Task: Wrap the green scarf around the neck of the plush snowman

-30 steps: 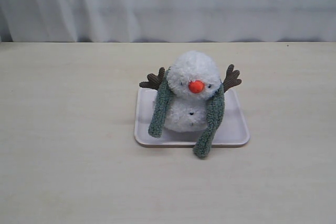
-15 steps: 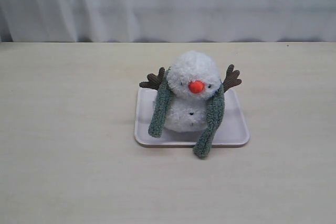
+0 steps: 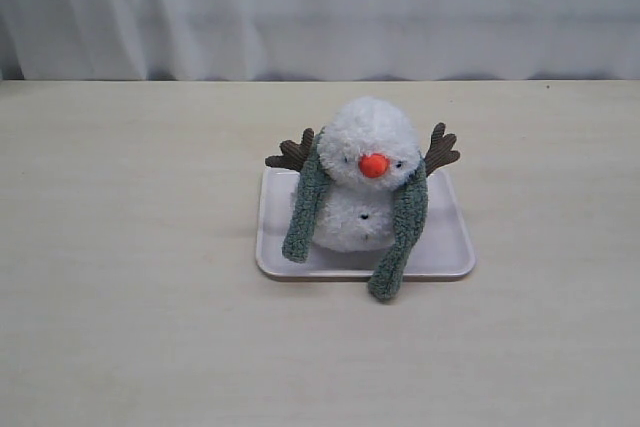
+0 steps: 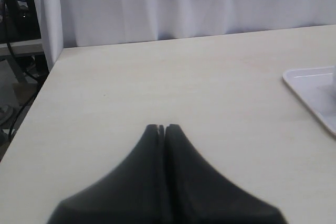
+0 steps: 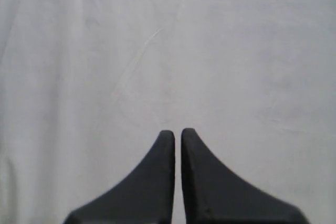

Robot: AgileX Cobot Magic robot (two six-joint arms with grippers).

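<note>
The plush snowman (image 3: 368, 142) sits upright on a pale tray (image 3: 448, 245) in the middle of the table. The green scarf (image 3: 408, 217) drapes behind its neck, and both ends hang down its front, the right end reaching past the tray's front rim. Neither gripper shows in the exterior view. In the left wrist view my left gripper (image 4: 161, 127) is shut and empty above bare table, with a corner of the tray (image 4: 310, 80) off to one side. In the right wrist view my right gripper (image 5: 174, 132) is shut with a hairline gap, facing only white curtain.
A white curtain (image 3: 320, 7) hangs behind the table's far edge. The light wooden table (image 3: 130, 297) spreads wide on both sides of the tray. In the left wrist view the table's edge (image 4: 39, 93) and some cables (image 4: 16, 72) lie beyond it.
</note>
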